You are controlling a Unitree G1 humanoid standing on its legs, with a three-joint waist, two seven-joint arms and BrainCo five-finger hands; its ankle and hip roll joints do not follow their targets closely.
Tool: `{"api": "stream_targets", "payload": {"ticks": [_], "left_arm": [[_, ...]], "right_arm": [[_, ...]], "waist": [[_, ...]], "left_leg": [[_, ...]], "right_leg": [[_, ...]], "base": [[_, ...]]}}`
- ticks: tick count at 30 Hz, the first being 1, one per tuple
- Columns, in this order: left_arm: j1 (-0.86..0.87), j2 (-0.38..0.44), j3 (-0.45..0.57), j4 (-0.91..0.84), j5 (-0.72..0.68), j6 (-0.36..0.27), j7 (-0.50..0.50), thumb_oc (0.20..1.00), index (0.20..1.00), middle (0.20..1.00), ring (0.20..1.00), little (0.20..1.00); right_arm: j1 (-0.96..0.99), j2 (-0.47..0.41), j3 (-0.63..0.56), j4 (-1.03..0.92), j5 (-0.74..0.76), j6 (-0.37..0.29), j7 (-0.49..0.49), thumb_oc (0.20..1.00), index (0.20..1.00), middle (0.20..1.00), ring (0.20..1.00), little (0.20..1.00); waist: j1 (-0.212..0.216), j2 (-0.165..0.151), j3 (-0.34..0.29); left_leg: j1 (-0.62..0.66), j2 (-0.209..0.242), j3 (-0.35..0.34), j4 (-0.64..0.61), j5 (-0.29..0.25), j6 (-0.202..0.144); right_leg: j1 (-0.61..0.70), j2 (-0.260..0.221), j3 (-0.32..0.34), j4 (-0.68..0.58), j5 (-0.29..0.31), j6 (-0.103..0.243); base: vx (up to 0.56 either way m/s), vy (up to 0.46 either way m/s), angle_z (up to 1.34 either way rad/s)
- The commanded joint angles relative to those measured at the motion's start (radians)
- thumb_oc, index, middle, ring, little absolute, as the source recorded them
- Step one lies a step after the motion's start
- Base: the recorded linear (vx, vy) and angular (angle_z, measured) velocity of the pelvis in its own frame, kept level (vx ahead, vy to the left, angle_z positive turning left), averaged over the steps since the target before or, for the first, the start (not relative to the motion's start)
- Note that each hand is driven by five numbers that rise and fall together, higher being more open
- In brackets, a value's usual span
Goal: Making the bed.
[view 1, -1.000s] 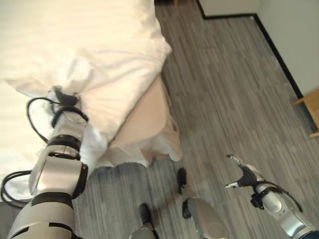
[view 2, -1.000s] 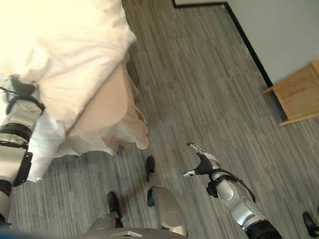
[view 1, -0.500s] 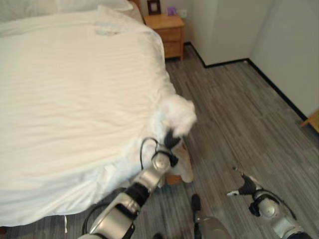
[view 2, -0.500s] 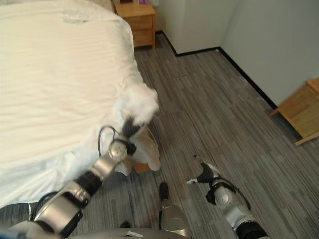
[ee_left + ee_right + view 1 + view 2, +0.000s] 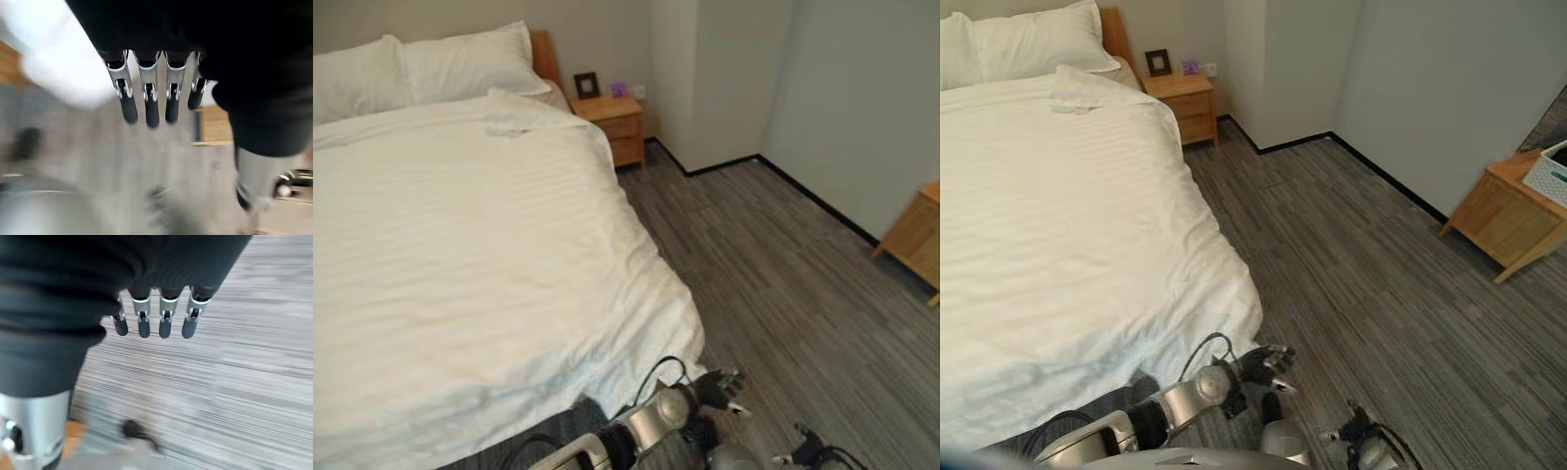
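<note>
I look down from the robot's head at a bed (image 5: pixel 372 411) covered by a white striped duvet (image 5: pixel 460 255), which lies spread flat across the mattress and hangs over the bed's near corner toward the grey plank floor (image 5: pixel 773 294). Two white pillows (image 5: pixel 421 69) rest at the head of the bed, against the wall. A small white cloth (image 5: pixel 1072 93) lies crumpled on the duvet just below the pillows.

My left hand (image 5: pixel 722 388) hangs just past the bed's near corner, above the floor, holding nothing. In its wrist view the fingers (image 5: pixel 146 100) are straight and side by side, with the grey floor behind them. My right hand (image 5: pixel 1356 427) is low over the floor, further from the bed than the left. Its wrist view shows its fingers (image 5: pixel 164 323) straight and spread slightly apart, empty, over the planks.

Beside the head of the bed stands a wooden nightstand (image 5: pixel 617 122) with a small dark picture frame (image 5: pixel 586 84) on top. Well away from the bed, by the far wall, is a wooden cabinet (image 5: pixel 1508 220) carrying a white basket (image 5: pixel 1549 171).
</note>
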Motion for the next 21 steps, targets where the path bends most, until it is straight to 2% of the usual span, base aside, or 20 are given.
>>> {"api": "stream_targets", "payload": {"ticks": [1, 4, 7, 9, 10, 11, 12, 13, 14, 16, 17, 18, 19, 20, 21], "left_arm": [[-0.105, -0.022, 0.048, -0.14, -0.224, -0.096, 0.011, 1.0, 1.0, 1.0, 1.0, 1.0], [-0.152, 0.013, 0.084, -0.268, -0.323, -0.102, 0.001, 1.0, 1.0, 1.0, 1.0, 1.0], [-0.164, 0.049, 0.129, -0.364, -0.363, -0.113, 0.005, 1.0, 1.0, 1.0, 1.0, 1.0], [-0.14, 0.14, 0.262, -0.507, -0.389, -0.141, 0.03, 1.0, 1.0, 1.0, 1.0, 1.0], [-0.104, 0.199, 0.376, -0.546, -0.356, -0.161, 0.038, 1.0, 1.0, 1.0, 1.0, 1.0], [-0.101, 0.201, 0.377, -0.55, -0.355, -0.159, 0.039, 1.0, 1.0, 1.0, 1.0, 1.0], [-0.073, 0.235, 0.431, -0.549, -0.32, -0.165, 0.054, 1.0, 1.0, 1.0, 1.0, 1.0], [-0.036, 0.273, 0.49, -0.551, -0.288, -0.172, 0.066, 1.0, 1.0, 1.0, 1.0, 1.0], [-0.034, 0.275, 0.492, -0.553, -0.288, -0.17, 0.067, 1.0, 1.0, 1.0, 1.0, 1.0], [0.147, 0.361, 0.676, -0.51, -0.192, -0.182, 0.08, 1.0, 1.0, 1.0, 1.0, 1.0], [0.187, 0.366, 0.719, -0.481, -0.183, -0.182, 0.087, 1.0, 1.0, 1.0, 1.0, 1.0], [0.187, 0.367, 0.721, -0.482, -0.183, -0.181, 0.087, 1.0, 1.0, 1.0, 1.0, 1.0], [0.238, 0.371, 0.771, -0.451, -0.182, -0.185, 0.091, 1.0, 1.0, 1.0, 1.0, 1.0], [0.302, 0.369, 0.852, -0.368, -0.187, -0.193, 0.098, 1.0, 1.0, 1.0, 1.0, 1.0], [0.333, 0.367, 0.89, -0.336, -0.2, -0.197, 0.098, 1.0, 1.0, 1.0, 1.0, 1.0]], "right_arm": [[-0.09, -0.074, -0.005, 0.0, -0.021, 0.016, -0.1, 1.0, 1.0, 1.0, 1.0, 1.0], [-0.152, -0.117, -0.013, -0.063, -0.035, 0.015, -0.122, 1.0, 1.0, 1.0, 1.0, 1.0], [-0.195, -0.153, -0.008, -0.143, -0.062, 0.016, -0.136, 1.0, 1.0, 1.0, 1.0, 1.0], [-0.193, -0.287, -0.058, -0.454, -0.14, -0.005, -0.126, 1.0, 1.0, 1.0, 1.0, 1.0], [-0.14, -0.331, -0.12, -0.622, -0.164, -0.046, -0.138, 1.0, 1.0, 1.0, 1.0, 1.0], [-0.137, -0.331, -0.121, -0.626, -0.165, -0.045, -0.136, 1.0, 1.0, 1.0, 1.0, 1.0], [-0.143, -0.329, -0.136, -0.658, -0.158, -0.056, -0.125, 1.0, 1.0, 1.0, 1.0, 1.0], [-0.163, -0.321, -0.141, -0.703, -0.127, -0.077, -0.11, 0.57, 0.57, 0.57, 0.57, 0.57], [-0.164, -0.32, -0.14, -0.704, -0.126, -0.077, -0.11, 0.2, 0.2, 0.2, 0.2, 0.2], [-0.219, -0.239, -0.149, -0.813, 0.11, -0.161, -0.046, 0.2, 0.2, 0.2, 0.2, 0.2], [-0.237, -0.212, -0.143, -0.826, 0.183, -0.18, -0.025, 0.2, 0.2, 0.2, 0.2, 0.2], [-0.239, -0.211, -0.142, -0.826, 0.183, -0.18, -0.025, 0.2, 0.2, 0.2, 0.2, 0.2], [-0.259, -0.176, -0.143, -0.828, 0.281, -0.203, -0.008, 0.2, 0.2, 0.2, 0.2, 0.2], [-0.283, -0.116, -0.155, -0.817, 0.455, -0.24, 0.019, 0.2, 0.2, 0.2, 0.2, 0.2], [-0.296, -0.091, -0.161, -0.806, 0.518, -0.252, 0.037, 0.2, 0.2, 0.2, 0.2, 0.2]], "waist": [[-0.005, 0.009, 0.043], [0.002, 0.001, 0.037], [0.013, -0.006, 0.034], [0.027, -0.017, 0.035], [0.036, -0.022, 0.033], [0.036, -0.022, 0.032], [0.047, -0.024, 0.033], [0.062, -0.028, 0.033], [0.06, -0.031, 0.031], [0.118, -0.046, 0.029], [0.136, -0.046, 0.031], [0.134, -0.048, 0.029], [0.154, -0.05, 0.03], [0.19, -0.05, 0.034], [0.211, -0.05, 0.037]], "left_leg": [[-0.071, 0.002, -0.096, 0.011, -0.002, 0.025], [-0.068, 0.001, -0.104, 0.011, -0.002, 0.024], [-0.065, 0.0, -0.105, 0.011, -0.002, 0.024], [-0.061, 0.001, -0.104, 0.011, -0.001, 0.023], [-0.062, 0.005, -0.101, 0.011, -0.001, 0.022], [-0.062, 0.005, -0.101, 0.011, -0.001, 0.022], [-0.057, 0.009, -0.104, 0.011, -0.005, 0.021], [-0.059, 0.012, -0.109, 0.011, -0.002, 0.02], [-0.064, 0.011, -0.109, 0.011, 0.003, 0.019], [-0.077, 0.024, -0.13, 0.011, 0.017, 0.009], [-0.079, 0.028, -0.137, 0.011, 0.018, 0.006], [-0.083, 0.027, -0.137, 0.011, 0.022, 0.006], [-0.091, 0.029, -0.149, 0.011, 0.028, 0.002], [-0.103, 0.032, -0.171, 0.011, 0.036, -0.005], [-0.112, 0.032, -0.184, 0.011, 0.041, -0.008]], "right_leg": [[0.119, -0.088, 0.0, 0.002, -0.127, 0.098], [0.129, -0.097, -0.016, 0.002, -0.125, 0.1], [0.133, -0.101, -0.021, 0.002, -0.121, 0.102], [0.137, -0.102, -0.028, 0.002, -0.117, 0.107], [0.138, -0.1, -0.03, 0.002, -0.118, 0.106], [0.138, -0.1, -0.03, 0.002, -0.118, 0.106], [0.146, -0.097, -0.038, 0.002, -0.124, 0.105], [0.149, -0.096, -0.045, 0.002, -0.126, 0.102], [0.144, -0.098, -0.044, 0.002, -0.122, 0.101], [0.149, -0.093, -0.072, 0.002, -0.132, 0.084], [0.153, -0.092, -0.085, 0.002, -0.139, 0.08], [0.15, -0.093, -0.085, 0.002, -0.136, 0.08], [0.152, -0.093, -0.097, 0.002, -0.14, 0.074], [0.159, -0.093, -0.124, 0.002, -0.148, 0.068], [0.163, -0.095, -0.143, 0.002, -0.152, 0.066]], "base": [[-0.03, 0.007, 0.19], [-0.02, 0.013, 0.2], [0.0, 0.004, 0.14], [-0.01, 0.004, -0.04], [0.0, 0.0, 0.0], [0.0, 0.0, 0.0], [0.02, -0.018, 0.08], [0.0, 0.0, 0.0], [0.01, -0.047, -0.08], [0.03, -0.065, 0.38], [0.02, -0.04, 0.49], [0.02, -0.022, 0.11], [0.02, -0.028, 0.27], [0.03, -0.036, 0.35], [0.03, -0.037, 0.52]]}}
